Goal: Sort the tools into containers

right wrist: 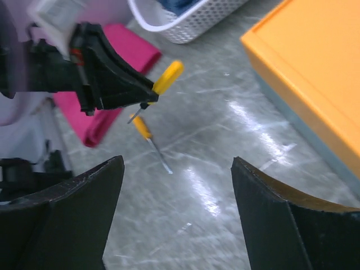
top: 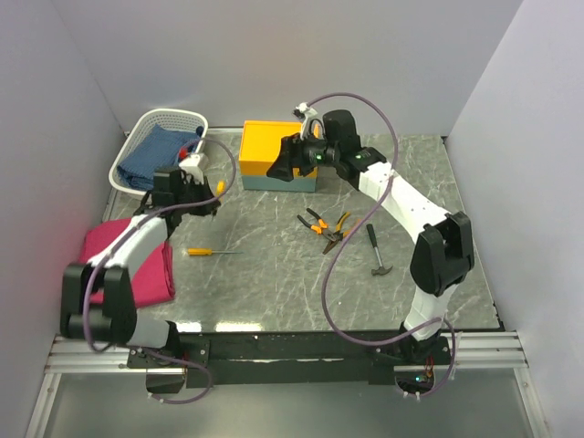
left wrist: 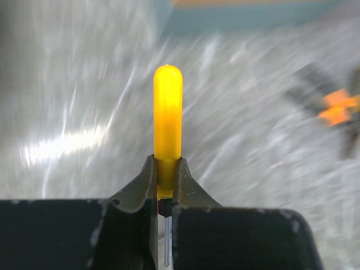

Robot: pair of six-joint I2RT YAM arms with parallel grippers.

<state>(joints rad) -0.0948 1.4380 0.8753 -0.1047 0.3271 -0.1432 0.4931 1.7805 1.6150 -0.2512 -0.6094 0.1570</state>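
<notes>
A yellow-handled screwdriver [left wrist: 167, 112] is clamped in the left pincer [left wrist: 166, 166] by the lower end of its handle. Most of the handle sticks out past the fingertips, and the metal shaft runs back between the fingers. It is held above the counter [top: 274, 283], near the white basket [top: 173, 113] and to the left of the orange-topped box [top: 269, 146]. A blue cloth [top: 153, 155] is seen inside the basket. A second screwdriver [top: 210, 251], also yellow-handled, lies flat on the counter closer to the arm bases, near a folded pink cloth [top: 137, 260]. Two pairs of pliers [top: 313, 224] and a hammer [top: 376, 248] lie to the right of the middle, well apart from both pincers. The right pincer [right wrist: 176, 169] is spread wide with nothing between its fingers, and is held at the front edge of the box, facing the left pincer.
</notes>
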